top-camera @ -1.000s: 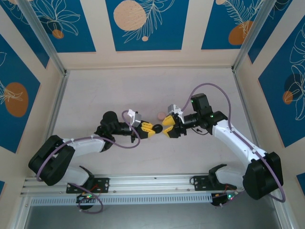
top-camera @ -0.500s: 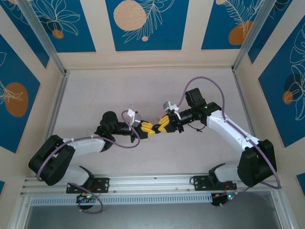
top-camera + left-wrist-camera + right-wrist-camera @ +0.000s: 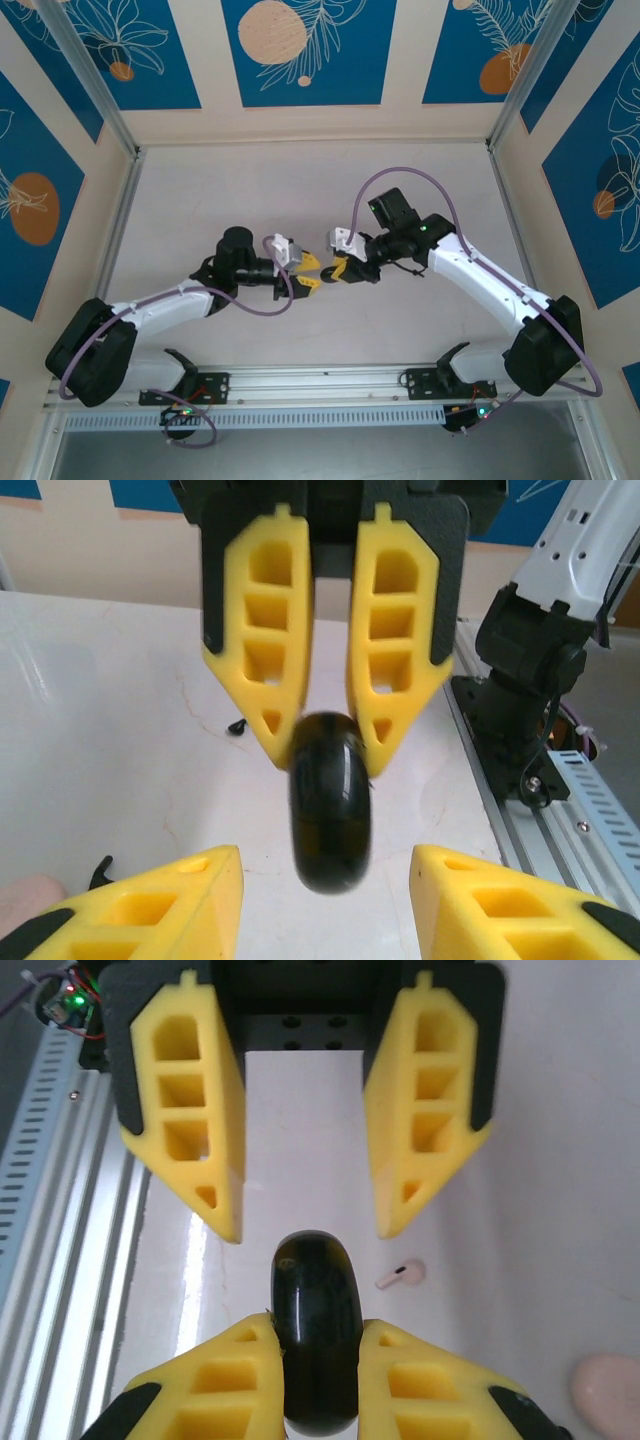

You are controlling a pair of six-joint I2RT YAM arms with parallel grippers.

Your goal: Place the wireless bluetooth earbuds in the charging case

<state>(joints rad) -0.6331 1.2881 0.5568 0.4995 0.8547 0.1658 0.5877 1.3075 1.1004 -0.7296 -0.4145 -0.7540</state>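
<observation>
Mid-desk, the right hand (image 3: 318,1338) was clenched on the black charging case (image 3: 316,1280), which was gripped edge-on at the fingertips. Left hand (image 3: 328,870) faced it nose to nose, released: fingers spread either side of the case's free end, with a gap on both sides and no contact. On the desk (image 3: 560,1160), one pale pink earbud (image 3: 400,1275) lay loose on its side, just beside the held case in the right wrist view. Pale pink case (image 3: 605,1395) sat near that earbud, cut off by the frame corner. Tiny black earbud (image 3: 237,725) lay on the desk beyond the right hand's fingers in the left wrist view.
</observation>
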